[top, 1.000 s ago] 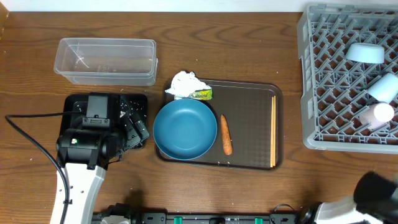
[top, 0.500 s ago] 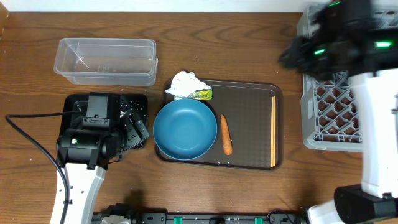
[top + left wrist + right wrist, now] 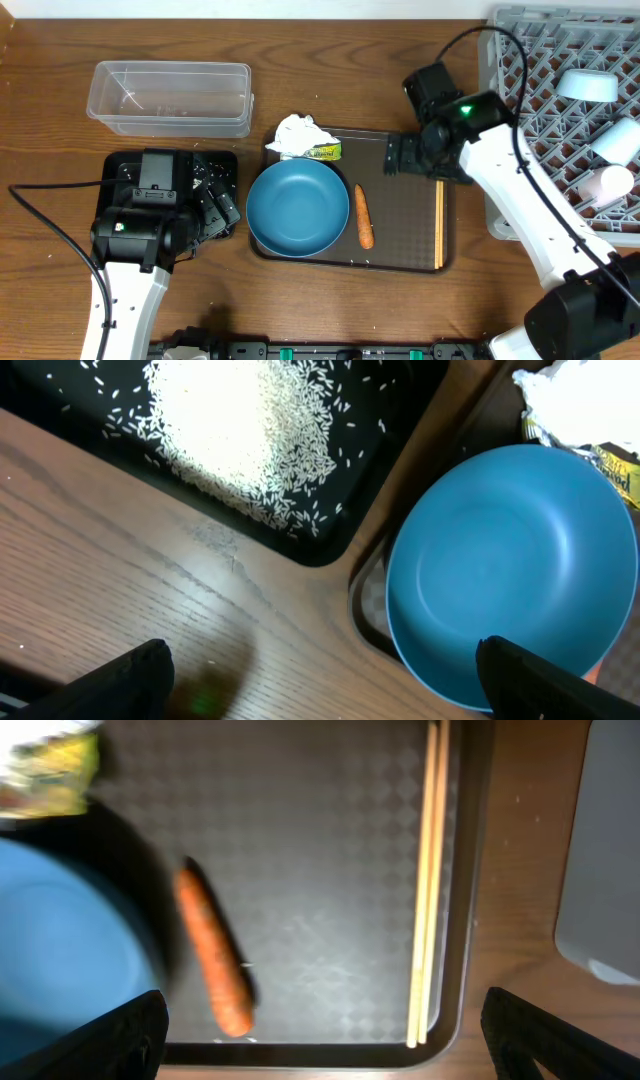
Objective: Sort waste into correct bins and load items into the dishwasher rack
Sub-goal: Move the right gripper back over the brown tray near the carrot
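Overhead, your right gripper (image 3: 393, 156) hung over the far right part of the brown tray (image 3: 400, 255), with the carrot (image 3: 363, 217) to one side and the chopsticks (image 3: 439, 210) to the other. The right wrist view showed its jaws spread wide with nothing between them. Your left gripper (image 3: 320, 680) was just as wide and empty, parked over the near corner of the black tray (image 3: 330, 550), where the rice (image 3: 250, 430) already lay. The small bowl (image 3: 587, 85) and a cup (image 3: 617, 141) sat in the rack (image 3: 520, 100), while the big bowl (image 3: 297, 208), tissue (image 3: 297, 132) and wrapper (image 3: 323, 151) were on or at the brown tray, and the tub (image 3: 170, 97) looked empty. So you were between picks, partway through, and I judged the right arm was lining up on either the chopsticks or the carrot; which one, the views did not settle. If you meant the chopsticks, they lay flat, side by side, tight against the tray's right rim, so you needed to shift right, set the fingers across both sticks and come down low enough to pinch the pair together. If the carrot, you needed to shift left and close across its width, clear of the big bowl just beside it.
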### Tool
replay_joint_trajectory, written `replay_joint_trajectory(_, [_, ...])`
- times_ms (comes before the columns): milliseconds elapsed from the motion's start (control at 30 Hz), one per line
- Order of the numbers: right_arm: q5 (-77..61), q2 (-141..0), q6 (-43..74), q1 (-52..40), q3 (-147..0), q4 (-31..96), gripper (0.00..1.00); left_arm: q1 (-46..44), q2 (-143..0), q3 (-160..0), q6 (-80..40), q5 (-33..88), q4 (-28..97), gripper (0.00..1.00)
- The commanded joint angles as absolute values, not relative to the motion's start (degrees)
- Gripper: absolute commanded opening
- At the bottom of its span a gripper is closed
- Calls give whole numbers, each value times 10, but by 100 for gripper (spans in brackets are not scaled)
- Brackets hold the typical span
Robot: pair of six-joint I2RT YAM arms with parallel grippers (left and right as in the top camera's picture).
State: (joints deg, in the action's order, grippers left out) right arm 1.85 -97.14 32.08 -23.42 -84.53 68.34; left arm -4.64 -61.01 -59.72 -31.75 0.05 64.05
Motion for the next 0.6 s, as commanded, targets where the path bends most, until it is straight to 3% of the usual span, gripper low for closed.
replay_joint_trajectory(0, [37, -971, 336, -229, -800, 664, 98, -44, -610, -604, -322, 0, 641, 99])
replay_joint_trajectory(133, [48, -971, 333, -228, -732, 602, 91, -44, -610, -604, -322, 0, 641, 99])
replay_joint_trajectory(567, [41, -976, 317, -196, -615, 464, 86, -44, -610, -604, -322, 0, 641, 99])
